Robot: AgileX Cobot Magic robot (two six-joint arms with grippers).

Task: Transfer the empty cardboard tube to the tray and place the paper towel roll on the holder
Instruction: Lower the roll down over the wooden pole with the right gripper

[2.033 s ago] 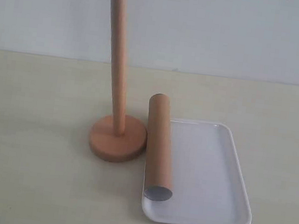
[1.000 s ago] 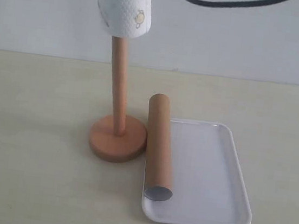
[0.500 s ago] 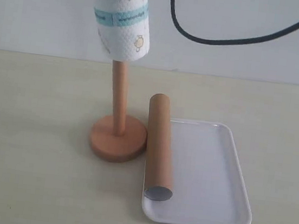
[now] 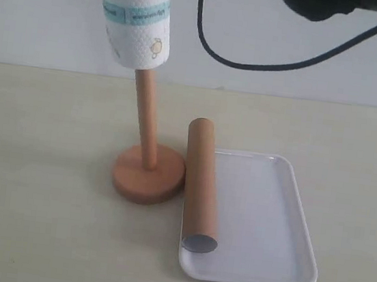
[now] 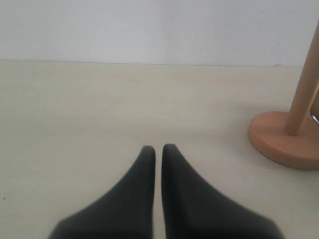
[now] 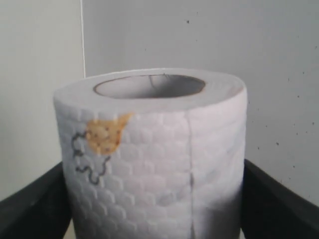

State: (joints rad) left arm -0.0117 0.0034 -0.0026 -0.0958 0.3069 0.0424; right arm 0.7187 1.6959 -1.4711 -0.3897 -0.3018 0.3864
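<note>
the thick white printed paper towel roll (image 4: pixel 134 21), clasped between the wide-spread jaws of the right gripper (image 6: pixel 154 199), has dropped over the top of the reddish wooden holder pole (image 4: pixel 146 122) and drifted slightly left. threading has begun, but the roll sits high above the base. the plain brown cardboard tube (image 4: pixel 202 184) lies along the flat white tray (image 4: pixel 268 219)'s left edge. the left gripper (image 5: pixel 158 149) is closed and empty.

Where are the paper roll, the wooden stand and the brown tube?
paper towel roll (image 4: pixel 134 12), exterior view, teal band.
holder (image 4: pixel 147 184), exterior view, disc base.
empty cardboard tube (image 4: pixel 201 184), exterior view, mid-length side.
</note>
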